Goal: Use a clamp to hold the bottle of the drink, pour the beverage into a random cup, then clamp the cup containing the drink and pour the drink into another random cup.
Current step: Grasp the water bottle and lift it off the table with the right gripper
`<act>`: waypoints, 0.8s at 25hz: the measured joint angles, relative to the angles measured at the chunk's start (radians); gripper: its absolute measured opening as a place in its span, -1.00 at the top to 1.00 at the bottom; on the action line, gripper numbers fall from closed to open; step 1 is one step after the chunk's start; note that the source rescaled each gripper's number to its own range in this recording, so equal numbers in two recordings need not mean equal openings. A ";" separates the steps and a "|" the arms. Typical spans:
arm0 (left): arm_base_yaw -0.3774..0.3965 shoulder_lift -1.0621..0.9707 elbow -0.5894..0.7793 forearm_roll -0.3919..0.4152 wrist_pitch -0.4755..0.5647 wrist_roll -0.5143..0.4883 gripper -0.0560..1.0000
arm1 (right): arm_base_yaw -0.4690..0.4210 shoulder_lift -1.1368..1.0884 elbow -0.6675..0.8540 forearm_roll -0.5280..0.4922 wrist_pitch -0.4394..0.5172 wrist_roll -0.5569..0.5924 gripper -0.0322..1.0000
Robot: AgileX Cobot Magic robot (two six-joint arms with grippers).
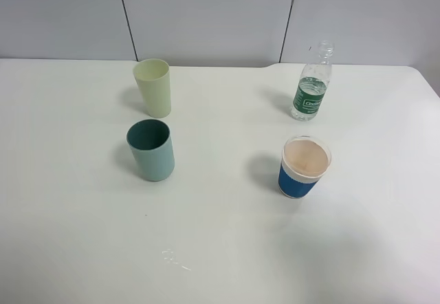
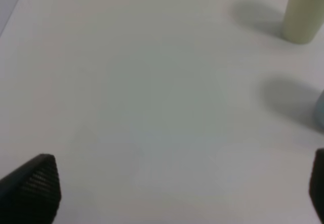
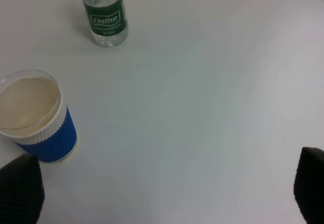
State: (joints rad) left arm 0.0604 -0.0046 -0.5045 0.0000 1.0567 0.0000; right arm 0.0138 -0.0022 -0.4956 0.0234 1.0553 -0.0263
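— Where is the bottle right now?

— I have the bottle (image 1: 313,84) standing upright by the far edge of the worktop (image 1: 220,249), toward the far right corner. It is small and clear, with a dark green label. On my right wrist feed the white lettering reads "Cestbon". Nothing touches it.

— And the cups?

— The teal tumbler (image 1: 152,154) stands upright left of the middle. It is straight-sided, light teal outside and dark green inside. Just behind it, nearer the far edge, I see the yellow-green tumbler (image 1: 154,87), which is taller, slightly tapered and pale all over. The two are near each other but apart. A blue cup (image 1: 304,168) with a white rim stands in front of the bottle, well apart from both tumblers. Its inside looks pale tan, and I cannot tell whether that is liquid.

— What about the grippers?

— Neither one shows in my high view. On the wrist feeds, the left gripper (image 2: 174,188) has its black ribbed fingertips (image 2: 33,186) spread wide over bare worktop, with nothing between them. The base of the yellow-green tumbler sits ahead of it. The right gripper (image 3: 166,186) is spread just as wide and is also empty, with the blue cup and the bottle both ahead of it.
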 joint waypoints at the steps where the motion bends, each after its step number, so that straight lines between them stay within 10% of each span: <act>1: 0.000 0.000 0.000 0.000 0.000 0.005 -1.00 | 0.000 0.000 0.000 0.000 0.000 0.000 -1.00; 20: 0.000 0.000 0.000 0.000 0.000 0.000 -1.00 | 0.000 0.000 0.000 0.000 -0.001 -0.025 -1.00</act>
State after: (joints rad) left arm 0.0604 -0.0046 -0.5045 0.0000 1.0567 0.0000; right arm 0.0138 -0.0022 -0.4956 0.0234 1.0546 -0.0517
